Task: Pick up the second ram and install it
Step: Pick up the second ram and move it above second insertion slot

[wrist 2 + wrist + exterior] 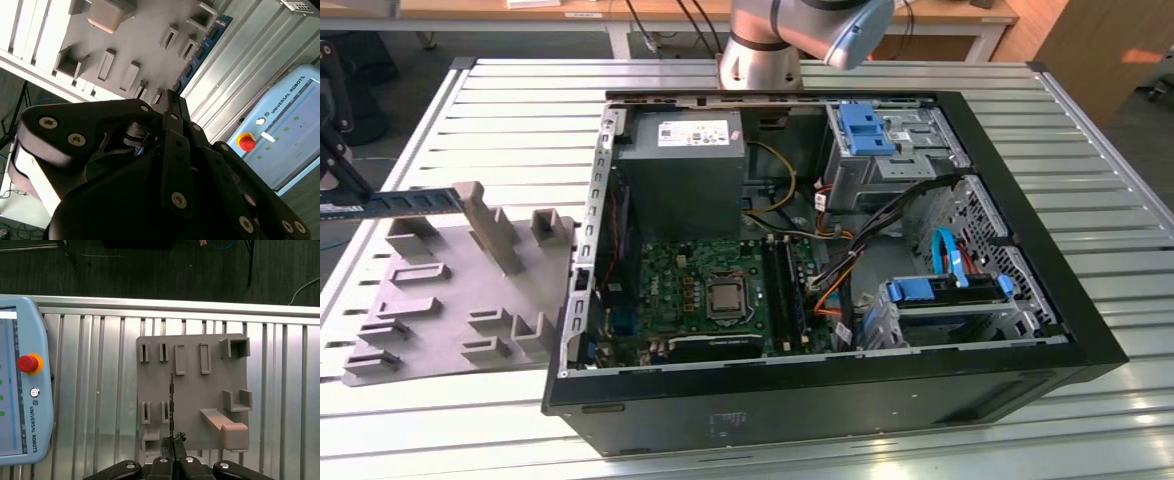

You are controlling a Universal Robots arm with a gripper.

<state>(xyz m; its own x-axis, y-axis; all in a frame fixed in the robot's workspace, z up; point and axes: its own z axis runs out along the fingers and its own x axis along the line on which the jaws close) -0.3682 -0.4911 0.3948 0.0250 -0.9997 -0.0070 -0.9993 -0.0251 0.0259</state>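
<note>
**Second ram gripped above the holder plate, well apart from the case**

We saw the slatted metal worktop (520, 110) carrying everything. The largest thing on it was the open computer case (854, 400), lying on its side with the green motherboard (707, 290) exposed. At the exterior view's left, just beside the case, lay the grey holder plate (440, 300) with its raised blocks. The arm (787, 40) rose from the far side of the worktop.

The second ram (400, 203) hung over the far part of the holder plate, roughly level and lifted off the blocks. It was well apart from the motherboard. One end sat near the tallest block, and we could not tell whether the two touched. In the first wrist view we saw the stick edge-on, as a thin dark line running out from the gripper (172, 442) across the plate.

We judged the stick light and stiff but fragile. It is a thin board with chips on its faces and contacts along one long edge. We judged it should be held by the flat faces near one end, or by the bare top edge, and never by the contacts. It should not be bent sideways.

The fingers (165, 446) were closed tight partway along the stick, with only the board's thickness between them. They touched nothing else.
</note>
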